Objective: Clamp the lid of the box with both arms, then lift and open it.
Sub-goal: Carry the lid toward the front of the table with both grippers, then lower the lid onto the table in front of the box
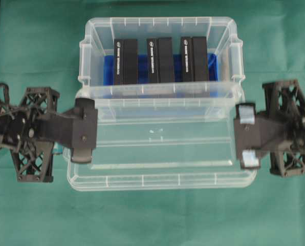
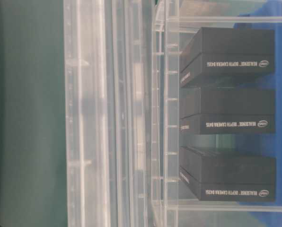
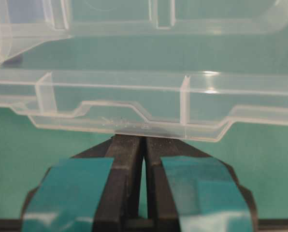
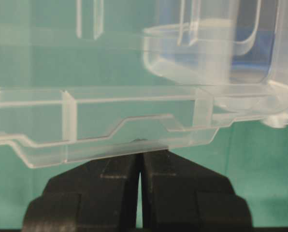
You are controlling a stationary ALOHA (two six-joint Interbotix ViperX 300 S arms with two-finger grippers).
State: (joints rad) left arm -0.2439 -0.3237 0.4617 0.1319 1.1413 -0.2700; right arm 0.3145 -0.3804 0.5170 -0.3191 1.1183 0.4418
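Lid (image 1: 162, 154) sits clamped at both ends by left gripper (image 1: 85, 130) and right gripper (image 1: 246, 137); lift evenly, keeping it level, clear of the box (image 1: 160, 31).

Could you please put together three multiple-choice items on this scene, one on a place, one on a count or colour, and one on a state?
1. Where is the lid relative to the box?
A. Shifted off toward the near side, overlapping the box's front edge
B. Seated squarely on the box
C. Leaning upright behind the box

2. How many pairs of black slim boxes stand in the box?
A. One
B. Three
C. Five

3. What are the left gripper and right gripper doing?
A. Both wide open, away from the lid
B. Only the left one grips
C. Each shut on a short end of the lid

Answers: 1 A, the overhead view shows the box interior uncovered. 2 B, three pairs show. 3 C, both wrist views show jaws pinching the rim.
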